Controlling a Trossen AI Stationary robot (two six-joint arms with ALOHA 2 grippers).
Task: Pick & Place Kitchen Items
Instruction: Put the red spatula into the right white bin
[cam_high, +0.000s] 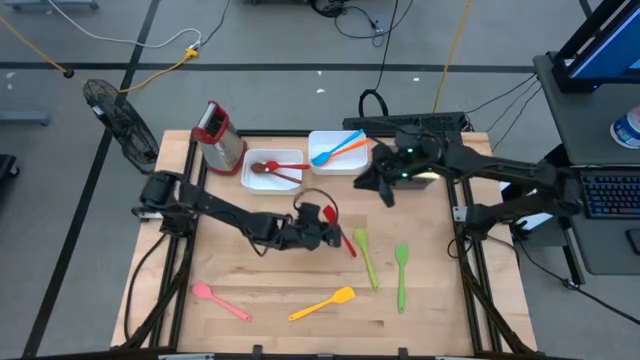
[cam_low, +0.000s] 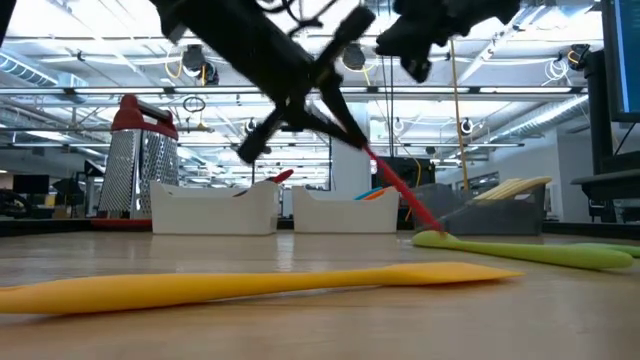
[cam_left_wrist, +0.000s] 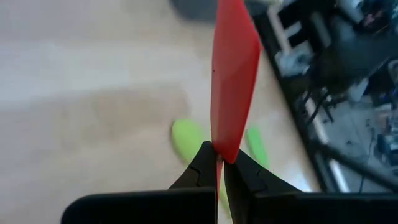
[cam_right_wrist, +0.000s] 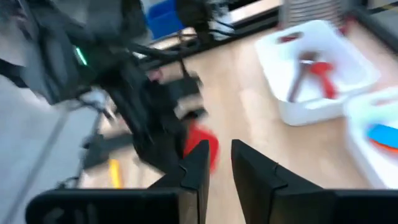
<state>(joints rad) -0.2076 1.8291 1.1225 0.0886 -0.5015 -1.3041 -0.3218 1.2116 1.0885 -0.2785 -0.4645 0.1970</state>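
Left of the red spatula (cam_high: 336, 226), near the table's front edge, lie a pink spoon (cam_high: 220, 300) & a yellow spatula (cam_high: 323, 304). L gripper (cam_high: 328, 228) is clamped on the red spatula, holding it tilted above the wood, blade end up. Just right of it lie 2 green utensils (cam_high: 365, 255), side by side. R gripper (cam_high: 383, 186), further right & back by the white tray (cam_high: 340, 153) w/ blue & orange utensils, is empty, fingers a narrow gap apart.

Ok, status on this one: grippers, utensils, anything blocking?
Left gripper shut on red spatula, mid-table. Right gripper empty, jaws apart, beside the white trays. Nothing seen blocking.
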